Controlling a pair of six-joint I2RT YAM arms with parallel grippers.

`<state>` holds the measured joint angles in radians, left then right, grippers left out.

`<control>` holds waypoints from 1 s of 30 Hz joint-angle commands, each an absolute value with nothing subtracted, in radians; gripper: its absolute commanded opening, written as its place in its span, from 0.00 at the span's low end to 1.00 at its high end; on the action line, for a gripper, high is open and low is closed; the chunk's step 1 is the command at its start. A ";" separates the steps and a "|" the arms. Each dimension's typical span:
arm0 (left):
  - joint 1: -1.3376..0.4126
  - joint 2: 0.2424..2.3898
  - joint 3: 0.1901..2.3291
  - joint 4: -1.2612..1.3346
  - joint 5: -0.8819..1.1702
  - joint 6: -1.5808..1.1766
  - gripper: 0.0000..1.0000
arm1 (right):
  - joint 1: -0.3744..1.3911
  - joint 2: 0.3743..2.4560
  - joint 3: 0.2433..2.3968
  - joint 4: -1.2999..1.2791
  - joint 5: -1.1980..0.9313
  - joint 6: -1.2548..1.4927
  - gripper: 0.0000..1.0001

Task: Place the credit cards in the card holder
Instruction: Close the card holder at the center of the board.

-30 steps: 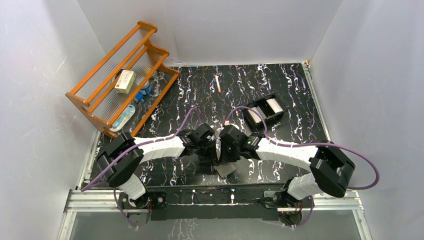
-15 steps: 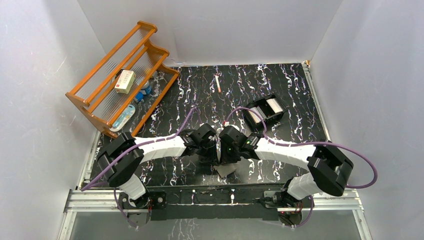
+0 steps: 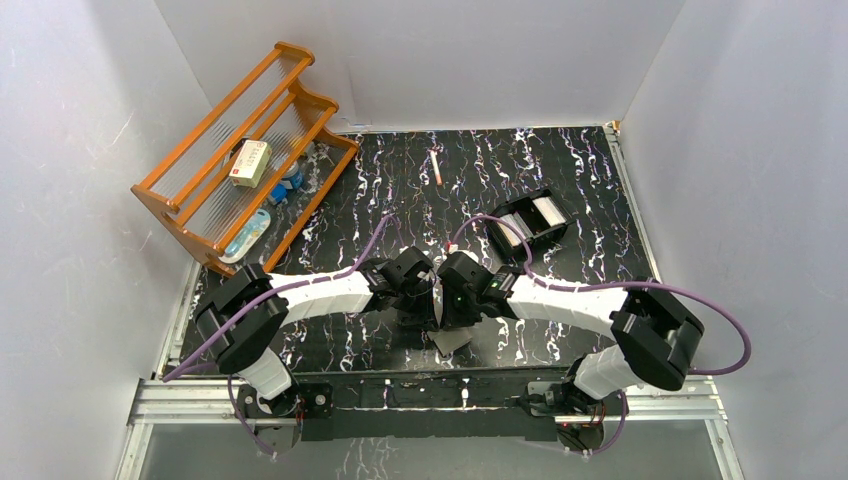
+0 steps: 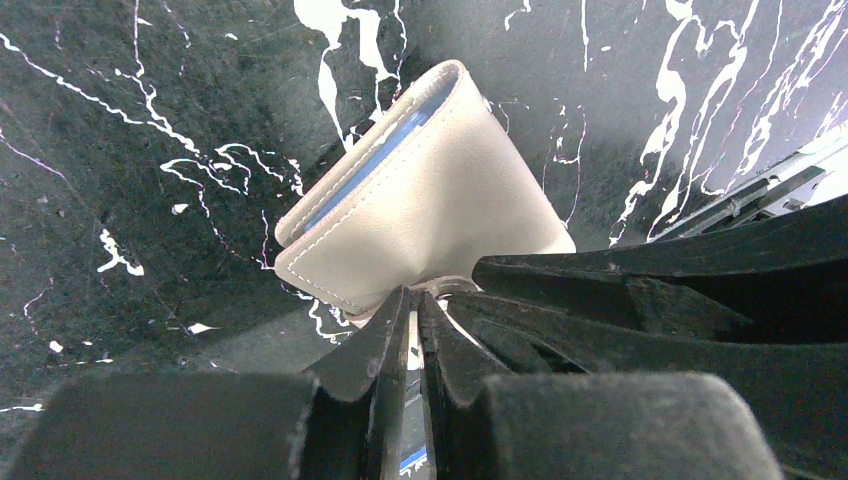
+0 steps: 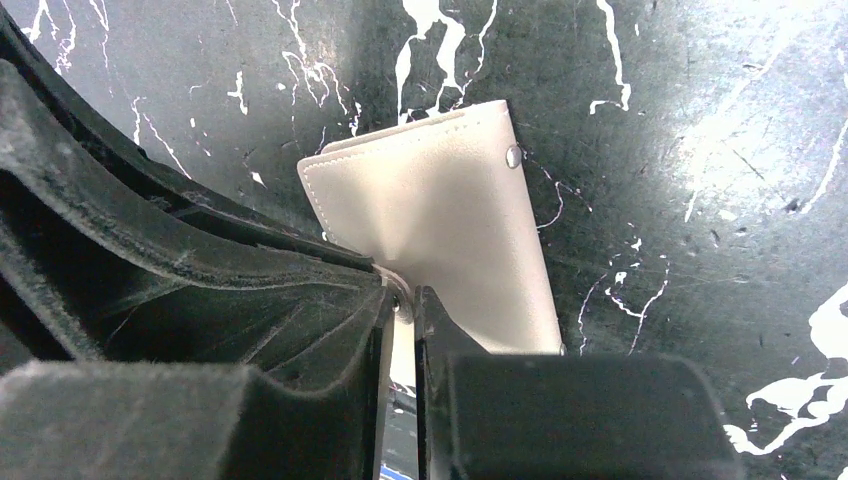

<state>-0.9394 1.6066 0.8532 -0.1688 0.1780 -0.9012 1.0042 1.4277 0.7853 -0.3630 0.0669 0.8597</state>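
Note:
The card holder (image 3: 455, 341) lies folded near the table's front edge, grey-beige outside with a blue inner edge in the left wrist view (image 4: 420, 190). My left gripper (image 3: 427, 305) and right gripper (image 3: 443, 308) meet just above its far edge. In the left wrist view my gripper (image 4: 415, 300) is shut on the holder's puckered edge. In the right wrist view my gripper (image 5: 402, 297) is shut on the same edge of the holder (image 5: 450, 220). A thin shiny strip shows between each pair of fingers. Credit cards (image 3: 545, 210) lie in a black tray.
The black tray (image 3: 523, 249) sits right of centre behind the grippers. A wooden rack (image 3: 240, 160) with a cream box (image 3: 249, 162) stands at the back left. A thin stick (image 3: 436, 167) lies at the back middle. White walls close in three sides.
The right arm's elbow has shifted slightly to the left. Both grippers stay pinched at the card holder in the same spot.

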 commanded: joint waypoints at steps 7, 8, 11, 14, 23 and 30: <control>-0.936 1.660 0.831 -0.287 0.046 -0.877 0.08 | 1.002 1.428 0.767 -0.298 0.035 0.857 0.09; -0.937 1.662 0.831 -0.288 0.046 -0.877 0.08 | 1.001 1.427 0.767 -0.296 0.034 0.857 0.06; -0.937 1.659 0.842 -0.298 0.037 -0.875 0.09 | 0.999 1.422 0.765 -0.289 0.034 0.857 0.00; -0.936 1.652 0.864 -0.334 0.015 -0.867 0.11 | 0.999 1.416 0.777 -0.287 0.035 0.828 0.00; -0.936 1.620 0.894 -0.364 -0.001 -0.864 0.14 | 0.995 1.404 0.794 -0.286 0.053 0.814 0.00; -0.937 1.633 0.893 -0.353 0.016 -0.867 0.16 | 0.988 1.427 0.782 -0.255 0.053 0.804 0.00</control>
